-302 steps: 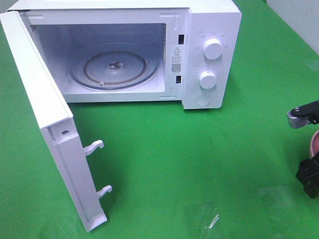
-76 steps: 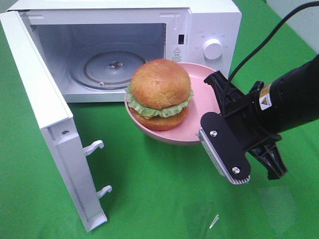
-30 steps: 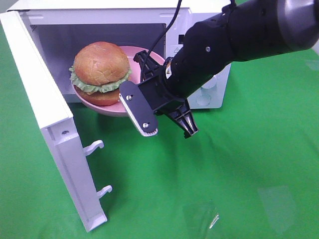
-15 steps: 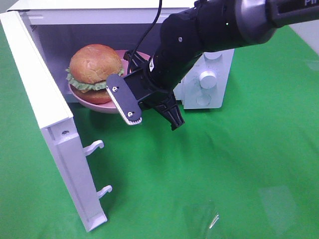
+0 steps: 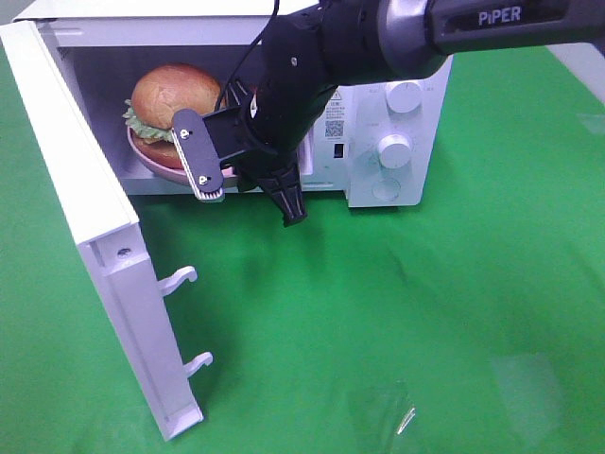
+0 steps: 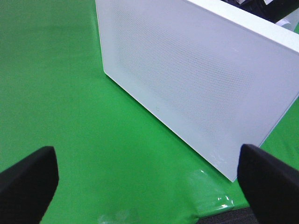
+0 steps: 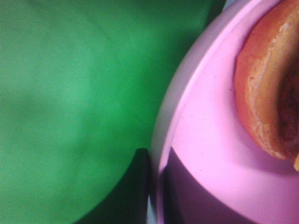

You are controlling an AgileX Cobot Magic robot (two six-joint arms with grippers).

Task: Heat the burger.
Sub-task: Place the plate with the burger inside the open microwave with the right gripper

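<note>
- Brand lettering "PiPER", white, on the dark grey robot arm link, at 1 o'clock in the high view.
- White sticker on the white microwave oven, beside the control dials: print unreadable.
- Dial markings: too faint to read.

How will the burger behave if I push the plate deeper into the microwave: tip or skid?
The burger is tall, in stacked layers, so a jerk might shift the layers or tip it. It rests on the smooth-looking pink plate, so it may skid if the plate is tilted.
</note>
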